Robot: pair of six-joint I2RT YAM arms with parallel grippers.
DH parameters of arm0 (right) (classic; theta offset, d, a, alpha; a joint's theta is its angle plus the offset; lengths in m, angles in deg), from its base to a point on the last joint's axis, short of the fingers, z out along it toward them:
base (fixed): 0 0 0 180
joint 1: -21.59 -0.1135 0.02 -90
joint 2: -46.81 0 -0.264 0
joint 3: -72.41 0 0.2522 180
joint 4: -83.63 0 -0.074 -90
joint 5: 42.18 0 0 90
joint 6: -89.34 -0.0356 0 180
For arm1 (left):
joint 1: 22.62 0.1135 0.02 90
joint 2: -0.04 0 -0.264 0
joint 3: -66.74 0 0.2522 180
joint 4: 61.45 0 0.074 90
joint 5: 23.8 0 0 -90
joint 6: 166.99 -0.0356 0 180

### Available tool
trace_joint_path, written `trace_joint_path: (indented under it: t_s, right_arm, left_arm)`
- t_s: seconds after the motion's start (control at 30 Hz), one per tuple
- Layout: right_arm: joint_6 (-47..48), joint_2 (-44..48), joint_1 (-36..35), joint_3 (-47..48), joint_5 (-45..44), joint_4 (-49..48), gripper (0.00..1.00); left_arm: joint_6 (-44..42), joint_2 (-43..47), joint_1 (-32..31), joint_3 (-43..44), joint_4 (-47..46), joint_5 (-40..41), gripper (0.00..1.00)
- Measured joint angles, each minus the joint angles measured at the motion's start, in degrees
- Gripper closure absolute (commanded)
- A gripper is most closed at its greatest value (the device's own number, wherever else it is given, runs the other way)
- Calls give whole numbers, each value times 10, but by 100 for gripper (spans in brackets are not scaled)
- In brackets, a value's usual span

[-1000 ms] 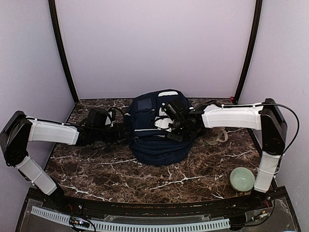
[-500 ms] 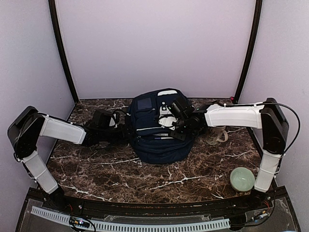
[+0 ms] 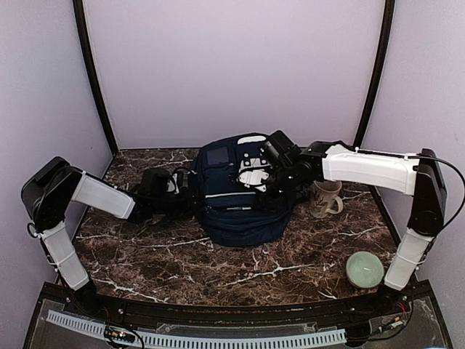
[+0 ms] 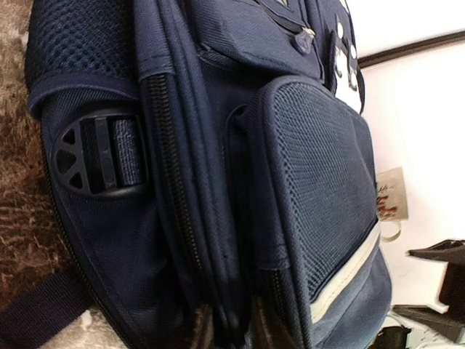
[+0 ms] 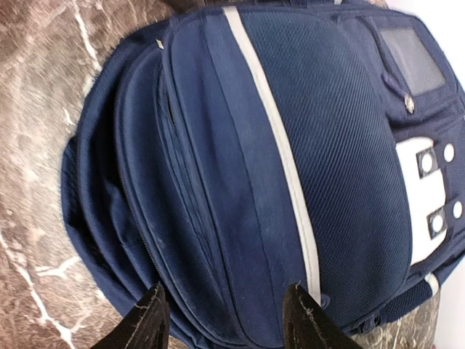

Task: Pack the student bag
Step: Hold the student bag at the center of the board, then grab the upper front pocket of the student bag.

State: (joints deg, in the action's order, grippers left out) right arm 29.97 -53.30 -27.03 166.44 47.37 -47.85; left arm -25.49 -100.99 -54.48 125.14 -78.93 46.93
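Found right gripper [image 5: 229,323] wide over the student bag [image 5: 290,145], holding nothing; left gripper [image 3: 180,203] closure at its side undeterminable. Judged slack fabric liable to slip free.

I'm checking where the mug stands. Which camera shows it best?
The top camera: the mug stands nearly whole, right of the backpack. The left wrist camera shows it small, beyond the backpack; the right wrist camera misses it.

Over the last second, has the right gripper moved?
Yes. The right gripper has drawn toward the rear wall, its arm uncovering the mug beside the student bag.
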Motion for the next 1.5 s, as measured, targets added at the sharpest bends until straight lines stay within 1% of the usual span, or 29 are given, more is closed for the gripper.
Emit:
trace_joint_path:
  t_s: [0.07, 0.13, 0.27, 0.4, 0.5, 0.57, 0.7, 0.87, 0.97, 1.07, 1.17, 1.27, 1.5]
  right_arm:
    - [-5, -7, 0, 31, 22, 14, 49]
    - [-10, -24, 0, 74, 40, 26, 50]
    - [-25, -78, 2, 173, 78, 30, 52]
    - [-38, -148, 10, 247, 113, 30, 56]
    - [-52, -212, 26, 292, 143, 33, 58]
    - [-65, -255, 42, 319, 161, 38, 58]
    - [-87, -300, 72, 342, 195, 36, 59]
    - [-104, -304, 87, 349, 209, 43, 59]
    - [-111, -311, 90, 351, 220, 43, 59]
    - [-116, -314, 90, 355, 226, 43, 59]
    - [-120, -315, 90, 356, 229, 44, 59]
    - [-124, -316, 90, 356, 230, 44, 59]
    - [-128, -316, 90, 356, 232, 43, 59]
  left_arm:
    - [-7, 5, 0, -2, 7, 3, 67]
    - [-20, 21, 1, -6, 26, 16, 65]
    - [-56, 87, 1, -29, 64, 43, 61]
    - [-97, 137, 1, -65, 69, 50, 59]
    - [-142, 141, 1, -75, 78, 41, 58]
    - [-187, 141, 0, -72, 93, 38, 57]
    - [-280, 141, -3, -59, 116, 34, 56]
    - [-390, 120, -3, -23, 130, 7, 55]
    - [-429, 101, -3, -1, 145, -13, 57]
    - [-476, 70, -5, 42, 178, -37, 58]
    - [-510, 53, -7, 67, 209, -50, 58]
    - [-534, 52, -8, 72, 232, -58, 59]
    - [-572, 48, -24, 79, 278, -48, 58]
